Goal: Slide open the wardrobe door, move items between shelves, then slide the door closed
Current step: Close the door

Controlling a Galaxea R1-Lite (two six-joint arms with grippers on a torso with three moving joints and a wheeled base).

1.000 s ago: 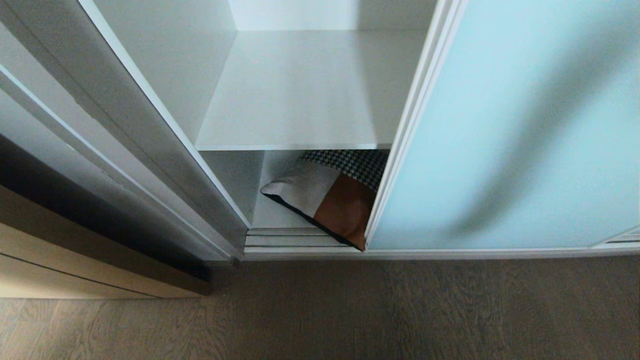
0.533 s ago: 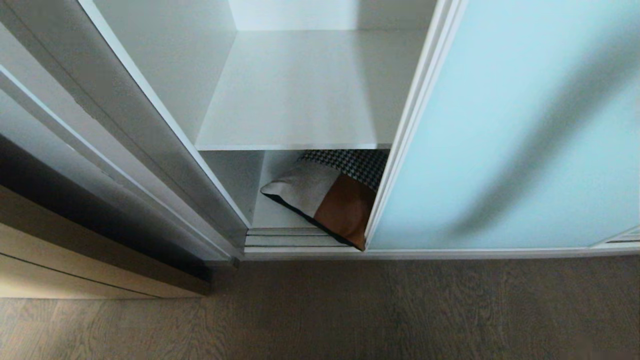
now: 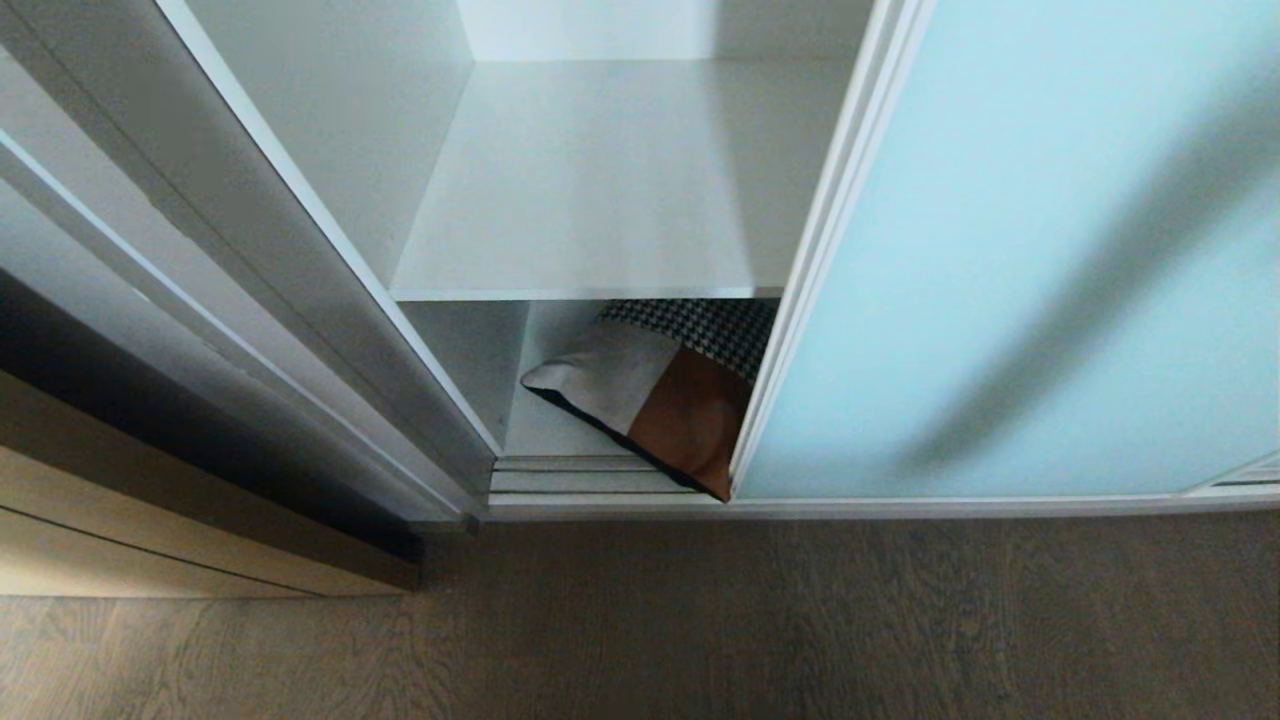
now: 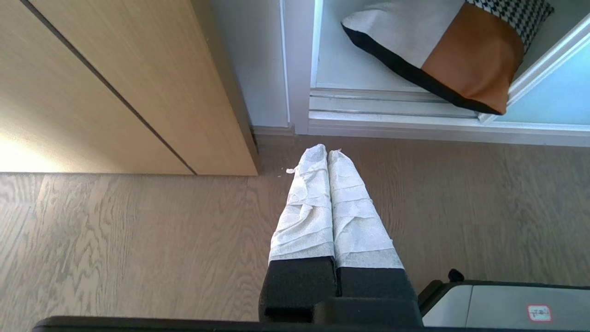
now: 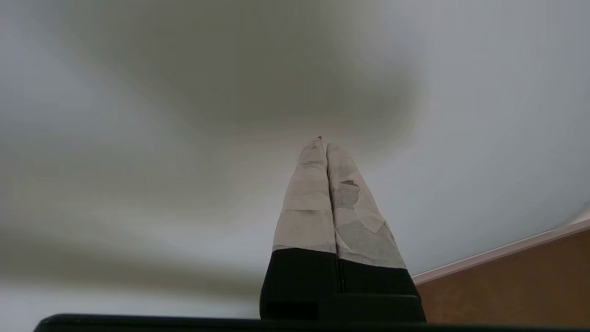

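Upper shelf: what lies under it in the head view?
Under the upper shelf lies a cushion with white, brown and houndstooth panels and a black edge. Its right end is hidden behind the sliding door, and its back part is covered by the shelf.

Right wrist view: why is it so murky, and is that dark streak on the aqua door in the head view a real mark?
Right wrist view: the right gripper, shut, is sharp; the pale surface behind is blurred, with a broad soft shadow. Head view: the streak on the sliding wardrobe door is soft-edged, likely a cast shadow, not a mark. Left wrist view: evenly lit, the floor grain crisp.
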